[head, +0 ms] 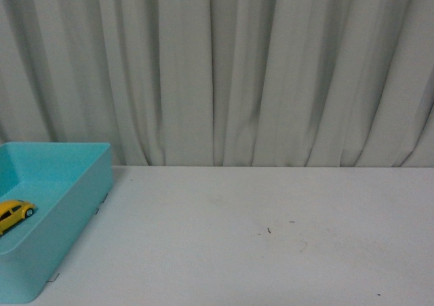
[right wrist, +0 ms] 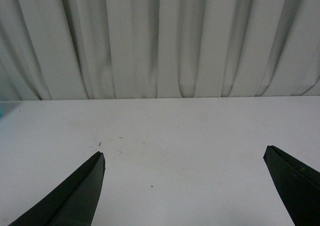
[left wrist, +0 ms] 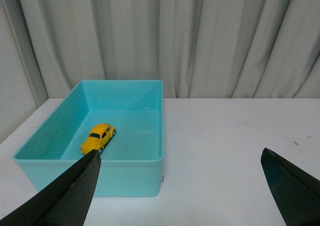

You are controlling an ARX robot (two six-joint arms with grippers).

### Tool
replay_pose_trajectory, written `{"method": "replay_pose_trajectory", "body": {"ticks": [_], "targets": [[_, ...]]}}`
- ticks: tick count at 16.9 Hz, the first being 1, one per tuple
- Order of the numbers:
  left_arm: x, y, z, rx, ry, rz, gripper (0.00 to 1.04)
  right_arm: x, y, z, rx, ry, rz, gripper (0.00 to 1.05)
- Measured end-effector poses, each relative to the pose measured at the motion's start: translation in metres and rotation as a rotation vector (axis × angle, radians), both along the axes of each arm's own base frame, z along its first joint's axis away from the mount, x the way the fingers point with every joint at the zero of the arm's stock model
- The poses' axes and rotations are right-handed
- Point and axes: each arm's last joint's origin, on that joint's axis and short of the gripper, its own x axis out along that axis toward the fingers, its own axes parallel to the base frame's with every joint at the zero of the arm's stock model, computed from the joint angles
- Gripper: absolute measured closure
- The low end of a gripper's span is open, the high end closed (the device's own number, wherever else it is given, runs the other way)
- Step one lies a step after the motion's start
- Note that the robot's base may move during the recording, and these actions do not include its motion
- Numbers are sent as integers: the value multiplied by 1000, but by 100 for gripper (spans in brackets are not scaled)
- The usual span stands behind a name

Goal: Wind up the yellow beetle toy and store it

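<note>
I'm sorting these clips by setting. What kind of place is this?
Probably a lab or test bench: a bare white table against a pleated grey curtain, with only a turquoise bin holding the yellow beetle toy.

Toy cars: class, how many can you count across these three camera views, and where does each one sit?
1. The yellow beetle toy sits on the floor of the turquoise bin at the table's left end. The front view cuts off part of the bin, but the left wrist view shows its floor holding nothing else.

White table [head: 271, 252], turquoise bin [head: 74, 211] on its left edge
</note>
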Motion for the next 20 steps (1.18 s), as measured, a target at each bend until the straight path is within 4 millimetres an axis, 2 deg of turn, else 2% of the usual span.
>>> {"method": "replay_pose_trajectory", "body": {"ticks": [20], "targets": [[0,0,0,0,0,0,7,0,0,0,4,0,-1,7]]}}
